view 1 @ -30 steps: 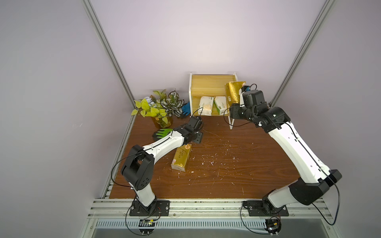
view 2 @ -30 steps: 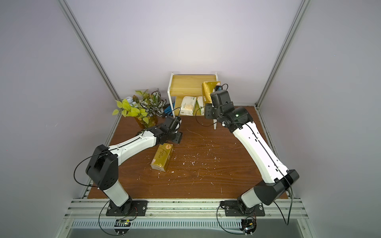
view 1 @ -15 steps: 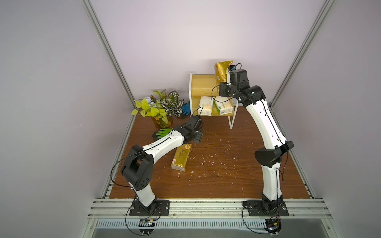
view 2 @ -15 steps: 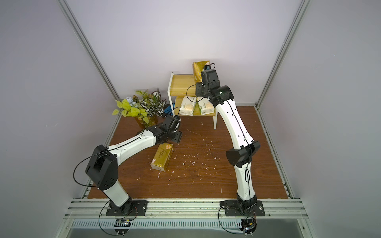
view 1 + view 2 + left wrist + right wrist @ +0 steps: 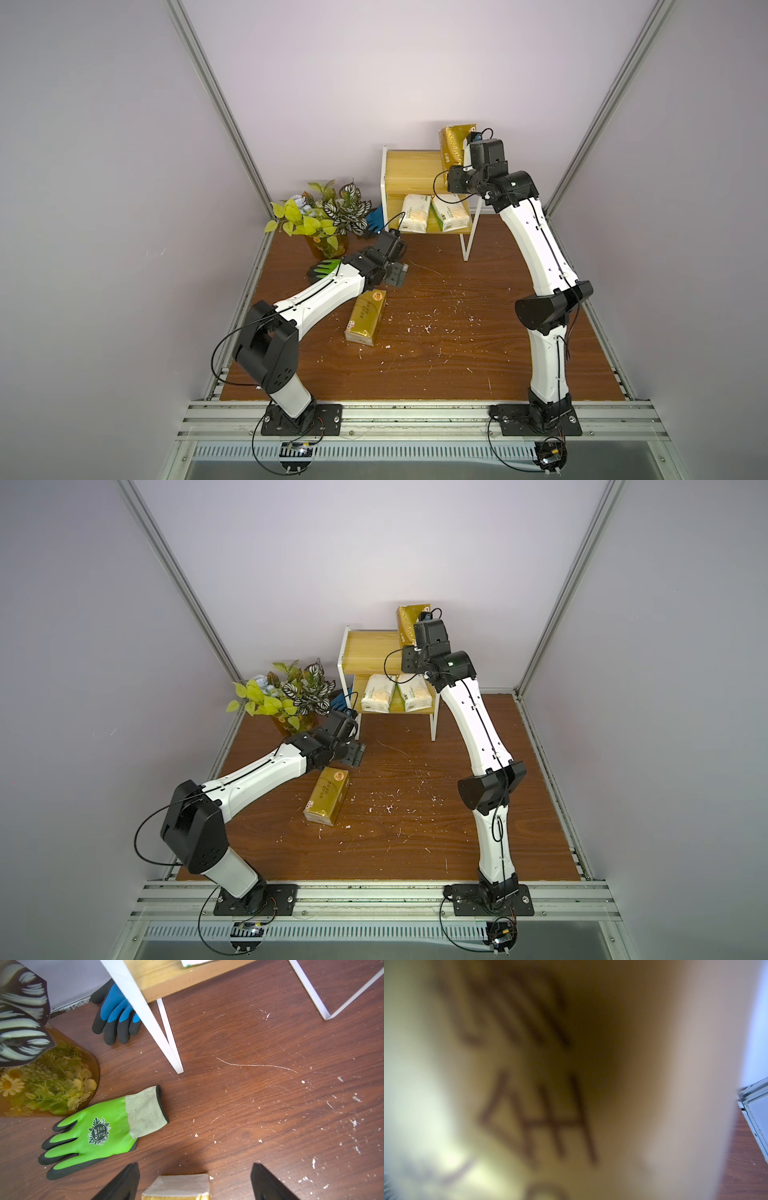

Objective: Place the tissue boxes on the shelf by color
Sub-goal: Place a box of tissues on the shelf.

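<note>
The brown wooden worktop [image 5: 436, 365] carries the shelf [image 5: 409, 170] at its far edge, by the wall. In both top views the right arm [image 5: 540, 249] reaches over the shelf, its black wrist hiding one end of the top board and part of the lower tier. Beside the shelf, on the side away from that arm, a potted plant [image 5: 322, 212] crowds its leaves toward the white frame. The right claw [image 5: 464, 147] pinches the held gold pack [image 5: 451, 143], upright over the end of the shelf's top board; whether the pack touches the board I cannot tell, and the right wrist view gives only a blurred gold surface. Two white packs [image 5: 415, 214], cream with a green corner mark, lie side by side on the shelf's lower board. The lying gold pack [image 5: 365, 318], shiny with a round orange logo, rests flat well in front of the shelf. Over its shelf-side end hovers the left claw [image 5: 195, 1165], spread wide, its fingers [image 5: 124, 1184] clear of the pack. The left wrist view alone shows the whole green glove [image 5: 93, 1132] in front of the shelf's leg and the blue glove [image 5: 116, 1014] tucked behind it; white flecks [image 5: 353, 1122] dot the wood before the shelf
</note>
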